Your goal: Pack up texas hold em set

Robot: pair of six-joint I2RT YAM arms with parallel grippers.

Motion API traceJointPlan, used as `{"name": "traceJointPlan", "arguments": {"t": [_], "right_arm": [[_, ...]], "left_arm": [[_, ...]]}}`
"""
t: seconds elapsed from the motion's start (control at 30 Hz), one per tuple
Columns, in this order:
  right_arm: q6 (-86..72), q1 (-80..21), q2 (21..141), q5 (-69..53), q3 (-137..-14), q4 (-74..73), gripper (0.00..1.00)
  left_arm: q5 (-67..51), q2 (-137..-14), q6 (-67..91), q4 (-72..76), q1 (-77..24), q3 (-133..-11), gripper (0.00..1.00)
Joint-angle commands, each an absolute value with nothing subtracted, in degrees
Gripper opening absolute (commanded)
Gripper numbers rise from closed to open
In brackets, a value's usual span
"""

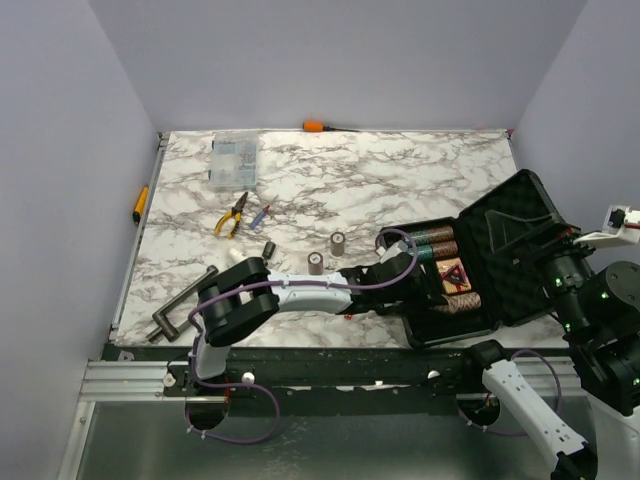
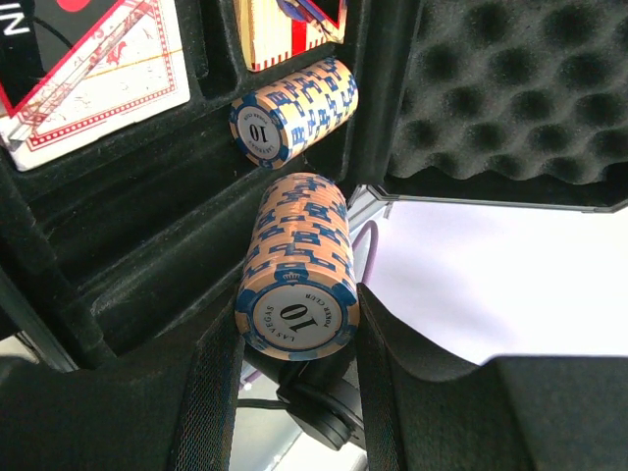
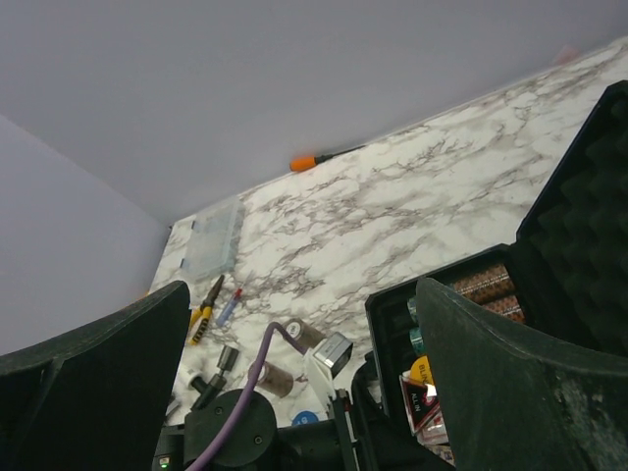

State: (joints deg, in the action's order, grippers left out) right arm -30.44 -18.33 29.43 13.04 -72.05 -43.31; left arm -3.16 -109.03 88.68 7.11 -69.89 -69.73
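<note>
The black case (image 1: 505,300) lies open at the right, its foam lid (image 2: 520,88) raised. My left gripper (image 2: 297,326) is shut on a brown and blue chip stack (image 2: 294,265), held on its side over a case slot; in the top view the gripper (image 1: 425,290) is inside the case. Another chip stack (image 2: 294,113) lies in a slot beyond it, beside two card decks (image 2: 98,78). Two chip stacks (image 1: 338,243) stand on the table left of the case. My right gripper (image 3: 304,363) is open and empty, raised near the lid (image 1: 553,243). A yellow disc (image 3: 420,373) lies in the case and a blue disc (image 3: 305,419) on the table.
A clear plastic parts box (image 1: 233,160) and an orange-handled screwdriver (image 1: 315,126) sit at the back. Yellow-handled pliers (image 1: 230,217), a small pen (image 1: 262,215), a black cylinder (image 1: 268,249) and a metal L-shaped tool (image 1: 183,305) lie on the left half of the marble table (image 1: 400,180).
</note>
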Motion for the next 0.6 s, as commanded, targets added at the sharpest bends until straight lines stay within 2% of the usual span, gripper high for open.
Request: {"name": "traceJointPlan", "arguments": {"t": [0.0,0.57], "right_arm": [[-31.5,-18.5,28.3,15.0,-72.5,-44.6,1.0],[-31.4,-18.5,27.9,15.8,-73.3,-45.6,1.0]], "left_arm": [[-6.2,-111.0,90.2,8.5,-70.4,-73.8,0.0],[-9.9,-115.6,91.7,7.0,-70.2,-77.1,0.0]]}}
